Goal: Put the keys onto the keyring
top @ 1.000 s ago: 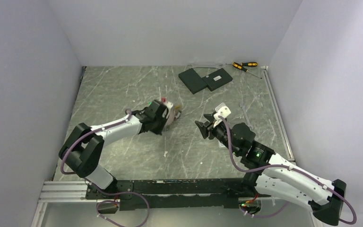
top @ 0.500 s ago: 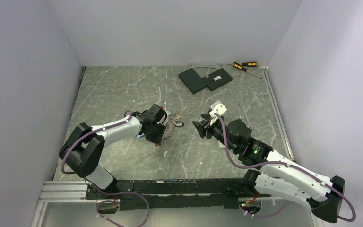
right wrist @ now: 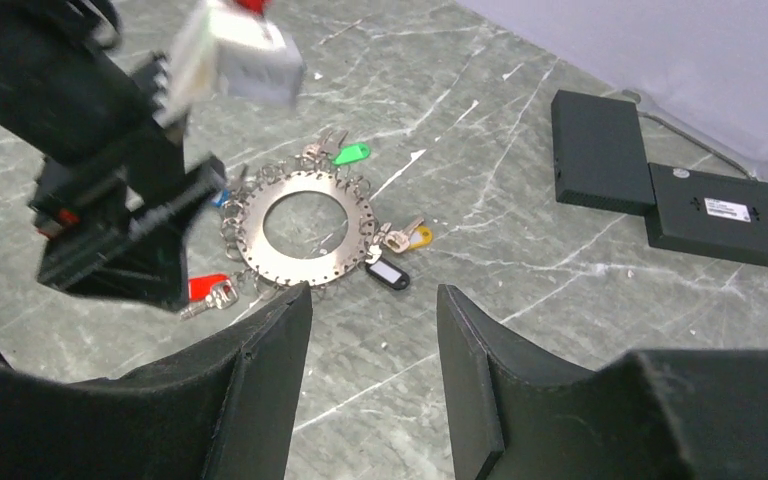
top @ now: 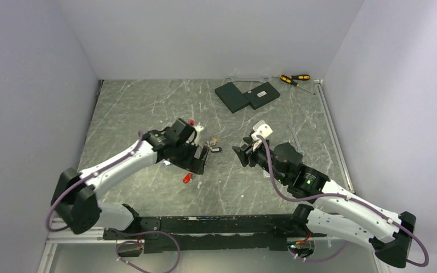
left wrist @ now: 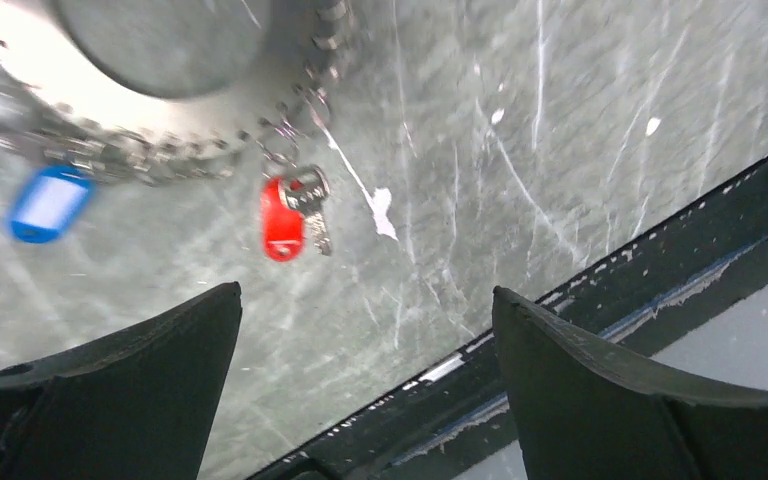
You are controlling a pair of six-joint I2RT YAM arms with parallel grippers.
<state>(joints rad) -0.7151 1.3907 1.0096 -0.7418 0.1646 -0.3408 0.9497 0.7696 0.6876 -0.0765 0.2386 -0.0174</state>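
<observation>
The table (top: 125, 108) carries all parts; positions are given from the keyring (right wrist: 358, 228).

1. Nearest the bases, a red key (left wrist: 282, 218) lies just beside the keyring's near rim. It is linked to the rim.
2. The left gripper (left wrist: 362, 295) hangs over the keyring's near-left side. Its jaws are spread wide and nothing is held.
3. The keyring lies flat on the table. A blue key (left wrist: 48, 202) lies at its left rim.
4. The right gripper (right wrist: 372, 292) is pointed at the keyring from the right, well apart from it. Its jaws are parted and nothing is held.
5. At the right rim lie a yellow key (right wrist: 418, 238) and a black tag (right wrist: 390, 272); at the far rim, a green key (right wrist: 350, 155).
6. Far beyond the keyring lie two slabs (right wrist: 600, 150) and the screwdrivers (top: 294, 79).

Handling: the keyring is judged stiff, fairly heavy and hard to lift from flat; it is best taken across its band, one finger through the hole. The teeth may snag. The keys are judged light and prone to slide; each is best taken by its plastic head.
</observation>
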